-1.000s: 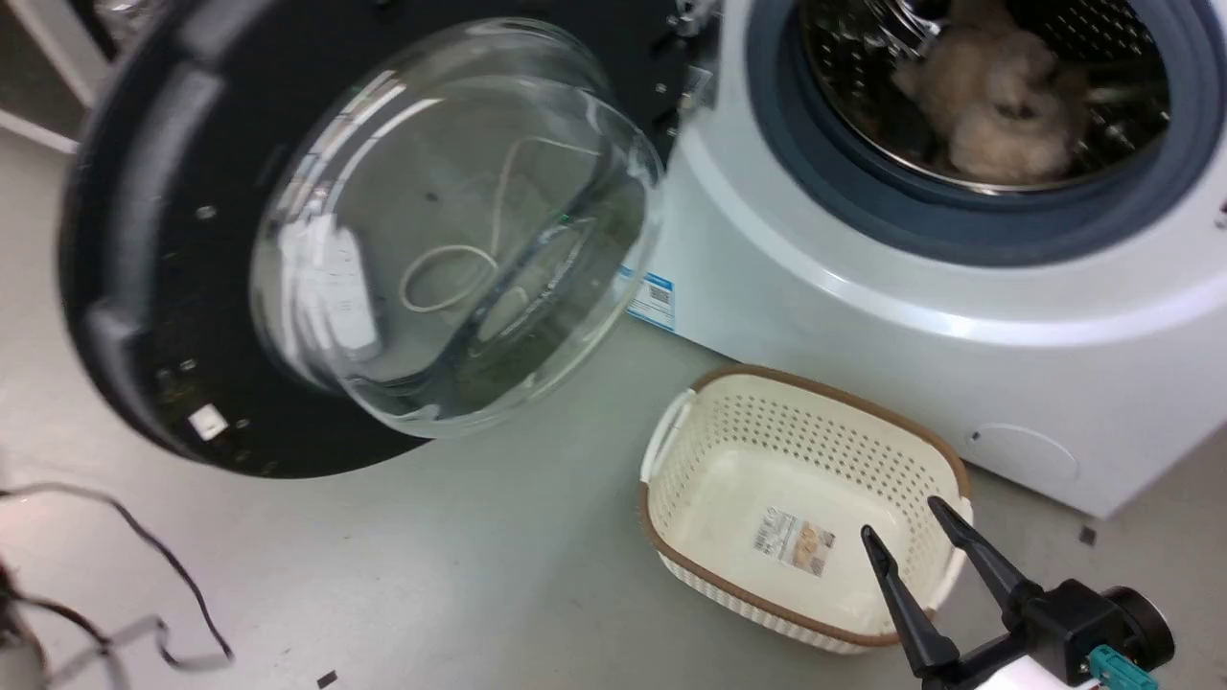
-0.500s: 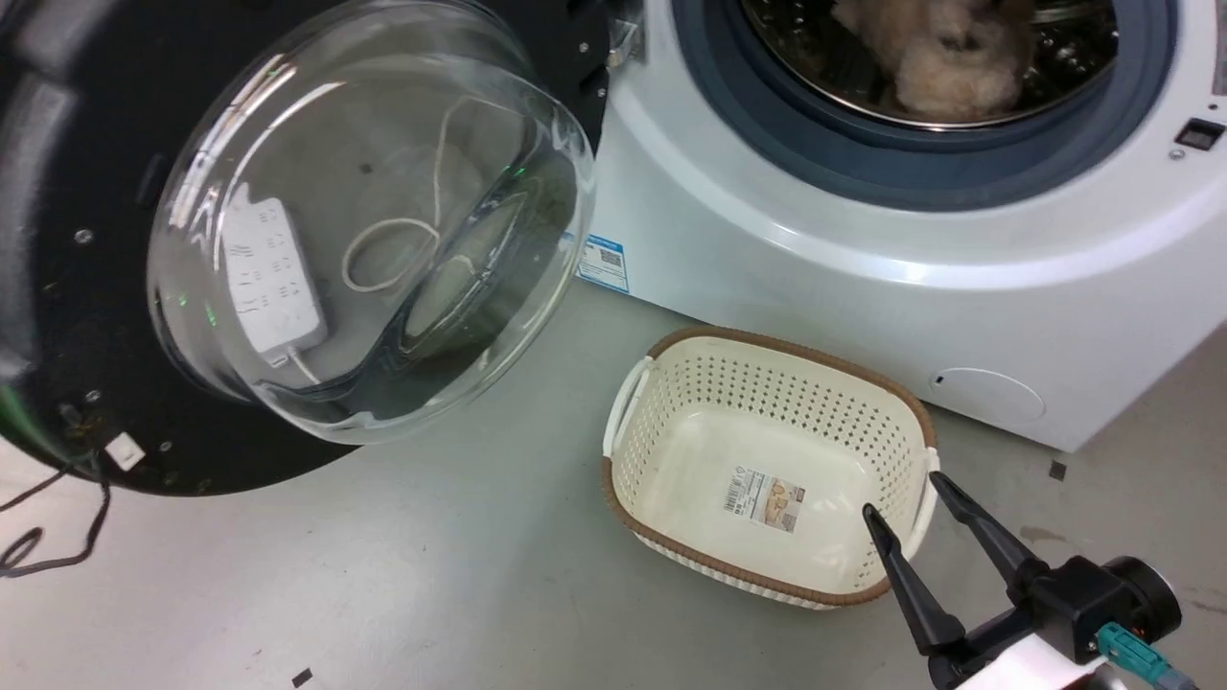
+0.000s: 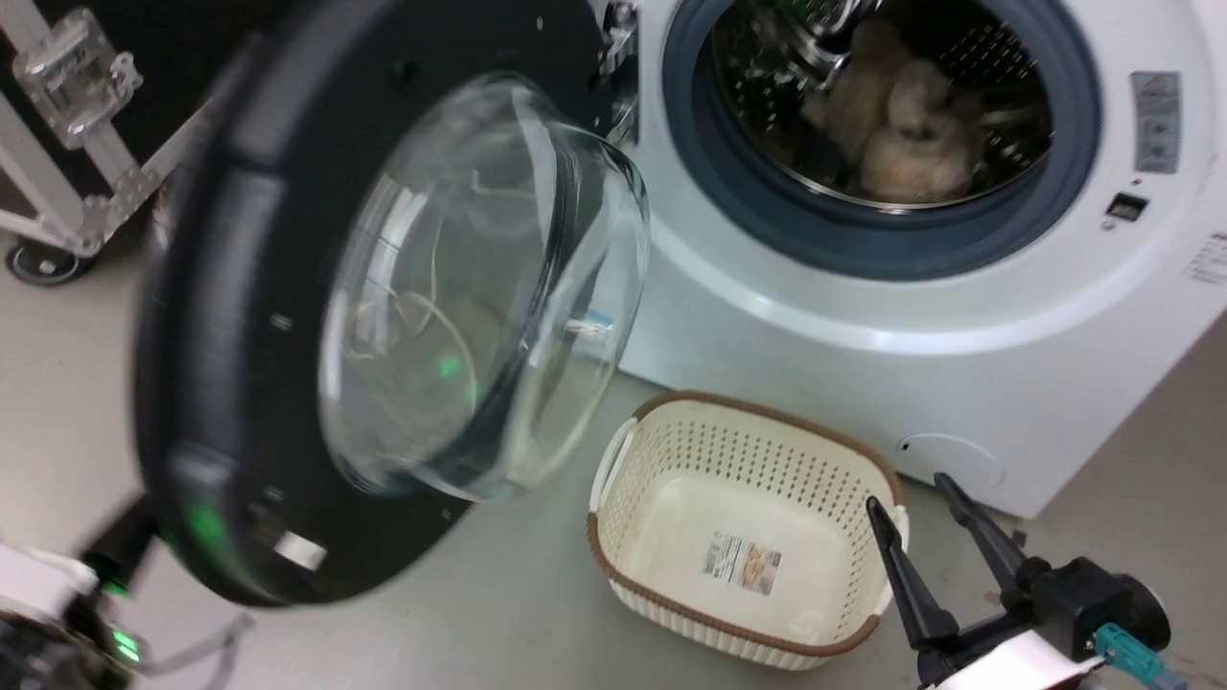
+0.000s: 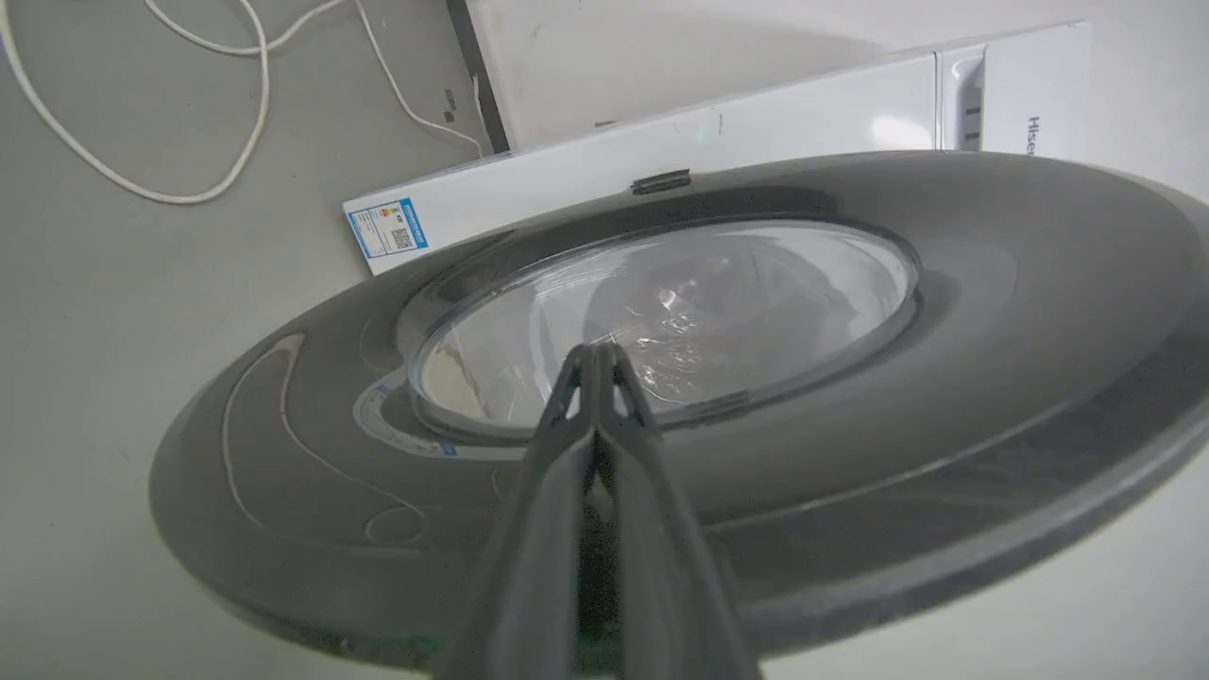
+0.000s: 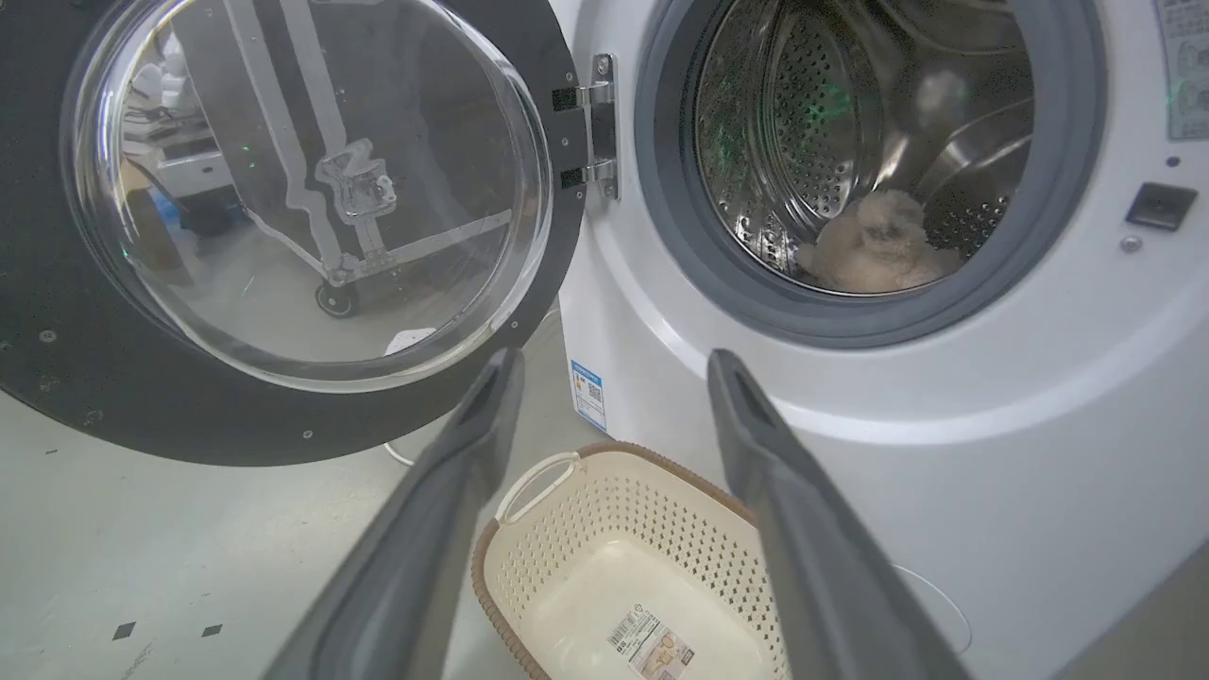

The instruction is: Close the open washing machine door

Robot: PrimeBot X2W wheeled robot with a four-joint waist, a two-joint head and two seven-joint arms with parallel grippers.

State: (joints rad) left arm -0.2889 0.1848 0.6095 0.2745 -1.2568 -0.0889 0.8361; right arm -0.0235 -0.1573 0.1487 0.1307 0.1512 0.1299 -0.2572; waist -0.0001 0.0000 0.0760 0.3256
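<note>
Door's wide open: the washing machine door point(image 3: 240, 316) hangs swung out left of the washing machine point(image 3: 863, 345). The left gripper point(image 4: 597, 351), fingers pinched together on nothing, points at the door's outer face. The right gripper point(image 3: 905, 491) is spread wide before the machine, beside the cream basket point(image 3: 671, 613) at its foot.

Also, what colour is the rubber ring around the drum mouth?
The rubber ring is grey; the right wrist view shows it best.
</note>
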